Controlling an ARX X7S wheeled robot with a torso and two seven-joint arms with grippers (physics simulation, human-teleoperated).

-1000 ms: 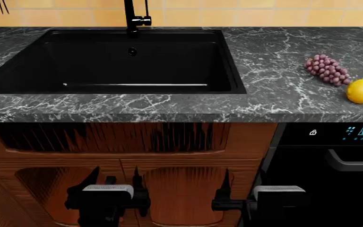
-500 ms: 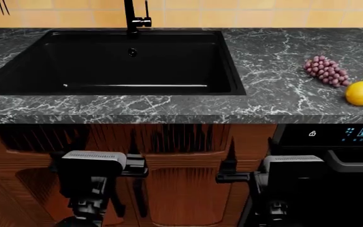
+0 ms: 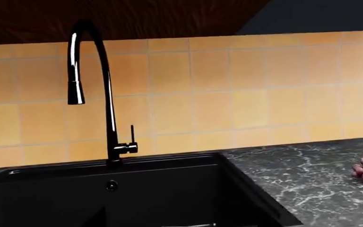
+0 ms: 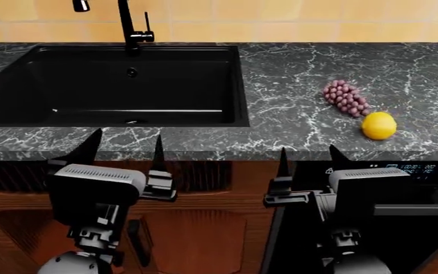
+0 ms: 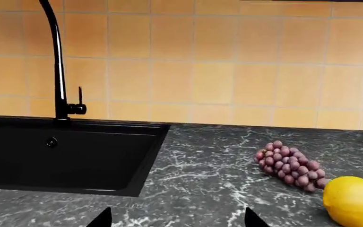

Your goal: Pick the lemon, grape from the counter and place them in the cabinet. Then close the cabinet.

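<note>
On the veined dark marble counter [image 4: 295, 123], the knobbly purple grape [image 4: 345, 97] bunch lies at about three o'clock from the glossy black sink [image 4: 112, 85], with the smooth yellow lemon [image 4: 378, 125] just beside its tapered end at four o'clock. Both are unobstructed. The left gripper [image 4: 124, 149] and right gripper [image 4: 308, 153] are held in front of the counter's thick front edge, fingers spread apart and empty. A slender black faucet [image 3: 96, 94] arches against orange tiles [image 5: 232, 61].
</note>
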